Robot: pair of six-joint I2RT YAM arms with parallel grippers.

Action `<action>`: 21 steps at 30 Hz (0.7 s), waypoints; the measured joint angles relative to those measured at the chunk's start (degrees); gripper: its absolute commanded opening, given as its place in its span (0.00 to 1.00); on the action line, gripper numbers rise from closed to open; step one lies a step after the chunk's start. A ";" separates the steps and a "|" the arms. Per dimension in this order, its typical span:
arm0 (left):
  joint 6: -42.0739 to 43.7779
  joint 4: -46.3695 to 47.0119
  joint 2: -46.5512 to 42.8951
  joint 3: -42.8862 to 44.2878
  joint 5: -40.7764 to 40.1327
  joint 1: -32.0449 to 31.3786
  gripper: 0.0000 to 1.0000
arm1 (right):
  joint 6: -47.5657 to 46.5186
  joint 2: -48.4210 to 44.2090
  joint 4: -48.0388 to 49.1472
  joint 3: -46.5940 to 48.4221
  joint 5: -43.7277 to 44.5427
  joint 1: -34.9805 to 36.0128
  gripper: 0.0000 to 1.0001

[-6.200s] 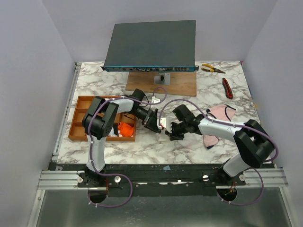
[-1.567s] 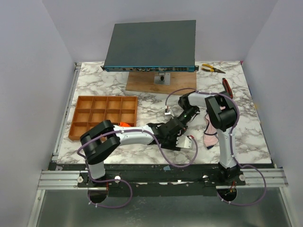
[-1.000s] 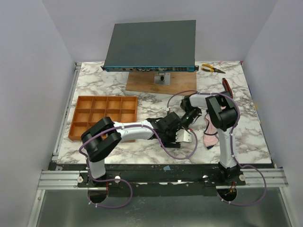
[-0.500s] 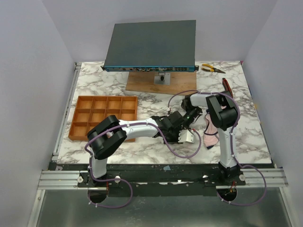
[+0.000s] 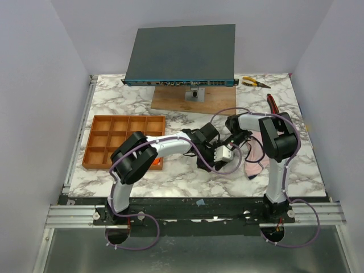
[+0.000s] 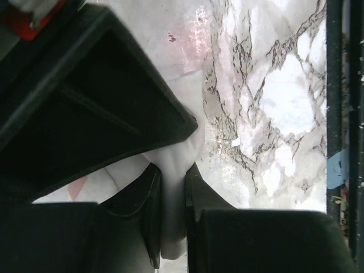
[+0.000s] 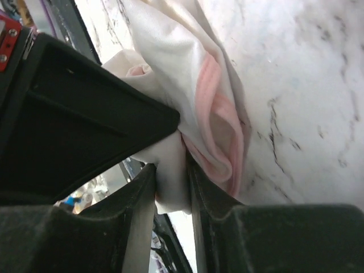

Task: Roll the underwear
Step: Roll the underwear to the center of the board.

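The pale pink and cream cloth underwear [image 7: 210, 102] lies bunched on the white marble table [image 5: 170, 179] right of centre, folds clamped in both the left gripper [image 6: 172, 179] and the right gripper [image 7: 170, 170] (arms and cables crowd over it). A dark grey equipment box [image 5: 182, 54] stands behind; the orange-brown compartment tray [image 5: 128, 118] at left holds an orange cloth [image 5: 154, 161], half hidden.

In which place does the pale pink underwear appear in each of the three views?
Top external: pale pink underwear right of centre, toward the near edge.
Left wrist: bottom centre, in the left gripper.
Right wrist: upper centre, down into the right gripper.
Shared landmark: the marble table top.
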 measured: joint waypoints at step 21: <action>-2.16 -11.82 10.03 10.16 20.26 7.39 0.00 | 4.90 -18.71 19.78 -13.07 9.29 -4.52 0.38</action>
